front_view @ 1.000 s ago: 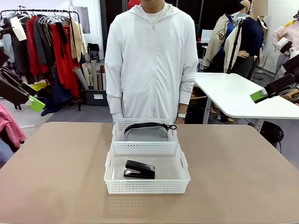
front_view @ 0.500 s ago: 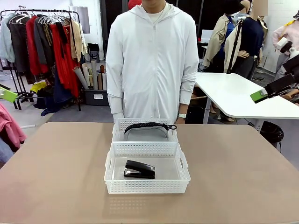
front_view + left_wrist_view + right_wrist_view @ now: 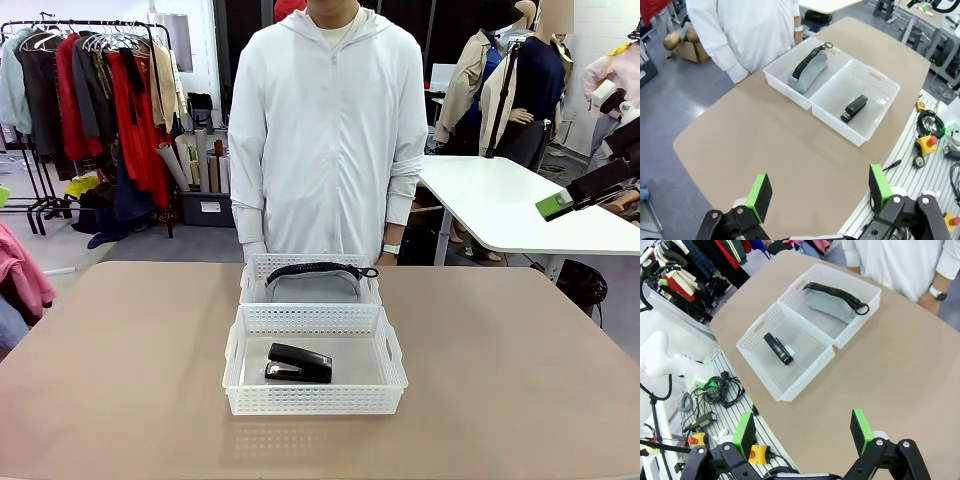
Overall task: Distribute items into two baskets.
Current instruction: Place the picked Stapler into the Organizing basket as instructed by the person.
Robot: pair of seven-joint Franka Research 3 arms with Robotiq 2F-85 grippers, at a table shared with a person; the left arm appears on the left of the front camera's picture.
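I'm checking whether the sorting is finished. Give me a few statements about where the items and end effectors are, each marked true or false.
1. The stapler lies in the near basket. True.
2. The grey pouch shares that basket. False: it sits in the far basket.
3. The left end effector is open, holding nothing. True.
4. The right end effector grips the stapler. False: it is open, above the table.

A person in a white hooded jacket stands at the far edge of the brown table.
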